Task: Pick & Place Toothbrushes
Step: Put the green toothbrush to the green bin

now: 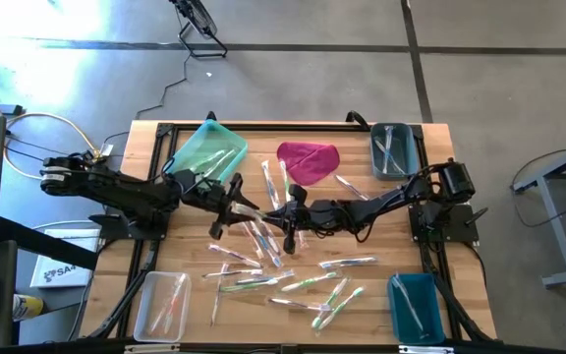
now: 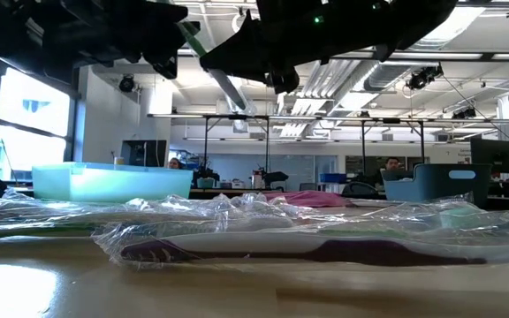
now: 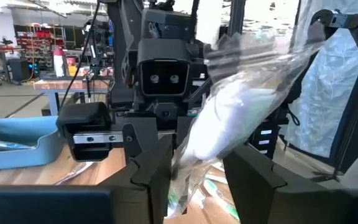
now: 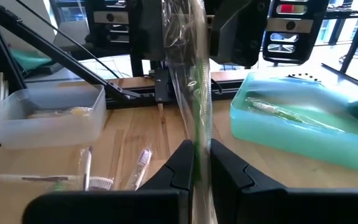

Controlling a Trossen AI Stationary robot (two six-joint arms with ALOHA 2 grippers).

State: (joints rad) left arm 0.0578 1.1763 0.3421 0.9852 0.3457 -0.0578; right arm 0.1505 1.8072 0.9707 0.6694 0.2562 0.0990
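A toothbrush in a clear wrapper point(image 1: 261, 209) hangs above the table's middle between my two grippers; in the low view it shows as a slanting pale bar point(image 2: 229, 89). My right gripper point(image 4: 200, 165), reaching in from the table's right, is shut on it. My left gripper point(image 3: 196, 171) comes from the left and faces the right one. Its fingers stand apart on either side of the same wrapper point(image 3: 229, 118). Several more wrapped toothbrushes point(image 1: 298, 280) lie flat on the wooden table point(image 1: 381, 236). My right gripper pinches the wrapper point(image 4: 199, 146) between its two fingers, coming about level from the table's right. The toothbrush runs on forward from the fingers toward the left gripper, lifted clear of the table. My left gripper has the wrapper point(image 3: 188, 158) between its fingers; whether they touch it I cannot tell.
A light green bin point(image 1: 207, 149) and a grey-blue bin point(image 1: 394, 149) stand at the far corners, with a magenta cloth point(image 1: 309, 160) between them. A clear bin point(image 1: 162, 303) and a blue bin point(image 1: 416, 307) stand at the near corners, each with toothbrushes inside.
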